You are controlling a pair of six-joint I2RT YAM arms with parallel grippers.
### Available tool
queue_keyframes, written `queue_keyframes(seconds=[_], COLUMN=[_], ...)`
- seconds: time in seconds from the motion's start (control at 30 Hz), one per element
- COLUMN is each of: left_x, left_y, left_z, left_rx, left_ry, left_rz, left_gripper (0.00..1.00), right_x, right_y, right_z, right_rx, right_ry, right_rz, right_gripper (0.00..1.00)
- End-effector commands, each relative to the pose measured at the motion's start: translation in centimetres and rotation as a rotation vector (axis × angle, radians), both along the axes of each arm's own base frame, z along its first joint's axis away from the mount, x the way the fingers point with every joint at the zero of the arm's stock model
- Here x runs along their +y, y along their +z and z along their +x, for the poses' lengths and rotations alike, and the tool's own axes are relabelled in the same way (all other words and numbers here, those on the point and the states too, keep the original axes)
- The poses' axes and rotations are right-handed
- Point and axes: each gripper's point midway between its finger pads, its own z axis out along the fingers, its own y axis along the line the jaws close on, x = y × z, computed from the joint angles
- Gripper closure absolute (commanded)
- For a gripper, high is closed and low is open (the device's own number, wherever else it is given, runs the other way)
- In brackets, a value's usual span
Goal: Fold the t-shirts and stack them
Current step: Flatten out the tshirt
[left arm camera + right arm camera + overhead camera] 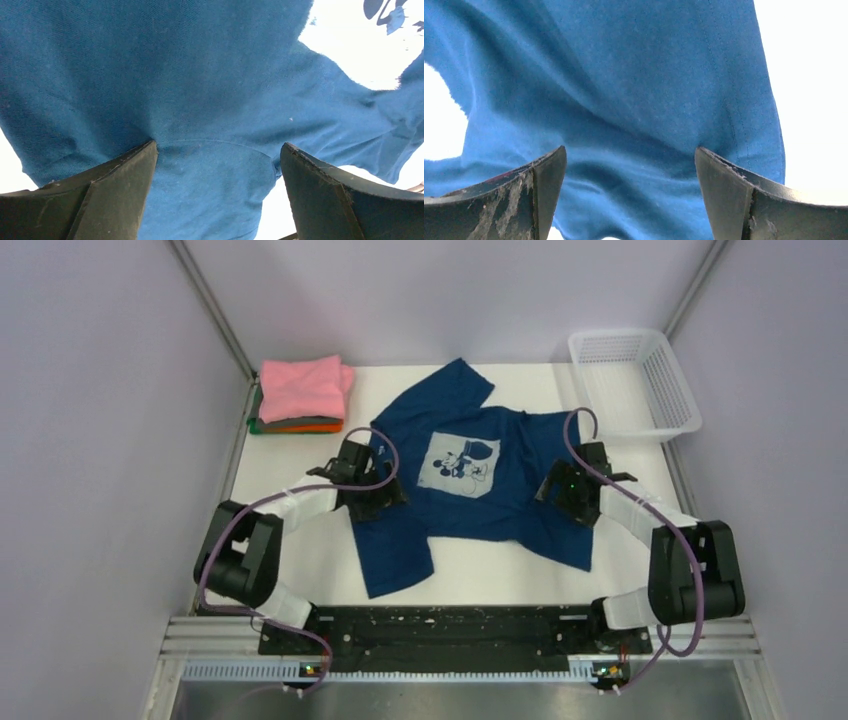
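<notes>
The navy blue t-shirt (470, 475) lies crumpled and partly spread in the middle of the table, its white cartoon print (458, 462) facing up. My left gripper (376, 480) is open, fingers pressed down on the shirt's left side; blue cloth (215, 100) fills the gap between its fingers (120, 190). My right gripper (556, 486) is open on the shirt's right side, with wrinkled cloth (624, 100) between its fingers (729, 195). A folded stack sits at the back left: pink t-shirt (304, 388) on top, orange (310, 423) and green (258, 426) edges showing beneath.
A white plastic mesh basket (634, 382) stands at the back right corner. Grey walls close in the table on the left, right and back. Bare white tabletop (480, 575) shows in front of the shirt.
</notes>
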Motion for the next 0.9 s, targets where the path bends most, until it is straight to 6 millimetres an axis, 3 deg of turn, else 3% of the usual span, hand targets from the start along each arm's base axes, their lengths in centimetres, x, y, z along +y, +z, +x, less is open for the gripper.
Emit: queue_keyframes(seconds=[0.0,0.07,0.13,0.2,0.3,0.47,0.53,0.63,0.87], left_x=[3.8,4.6,4.6,4.3,3.0,0.5,0.0,0.8,0.2], left_y=[-2.2,-0.8,1.0,3.3,6.8,10.5,10.7,8.7,4.0], left_z=[-8.6,-9.9,-9.7,-8.3,-4.1,5.7,9.5,13.7,18.9], left_rx=[0.264,0.266,0.228,0.161,-0.002,-0.285,-0.3,-0.227,-0.192], left_ry=[0.055,0.068,0.054,0.038,0.007,-0.035,-0.054,-0.049,-0.114], left_rz=[0.125,0.138,0.132,0.123,0.094,0.096,0.159,0.323,0.485], left_gripper=[0.01,0.01,0.01,0.01,0.01,0.01,0.01,0.01,0.01], right_x=[-3.6,-4.5,-4.6,-4.5,-4.0,-1.0,-0.1,1.1,0.9], right_y=[-1.1,-0.2,1.2,3.1,6.6,10.1,10.1,8.9,4.3], right_z=[-5.8,-6.0,-5.2,-3.7,-0.4,7.0,9.4,12.3,15.3], right_rx=[0.182,0.176,0.134,0.066,-0.094,-0.385,-0.385,-0.337,-0.193], right_ry=[-0.068,-0.089,-0.091,-0.086,-0.054,-0.017,-0.002,0.056,0.111], right_rz=[-0.151,-0.194,-0.198,-0.193,-0.18,-0.066,-0.092,-0.161,-0.271], right_gripper=[0.01,0.01,0.01,0.01,0.01,0.01,0.01,0.01,0.02])
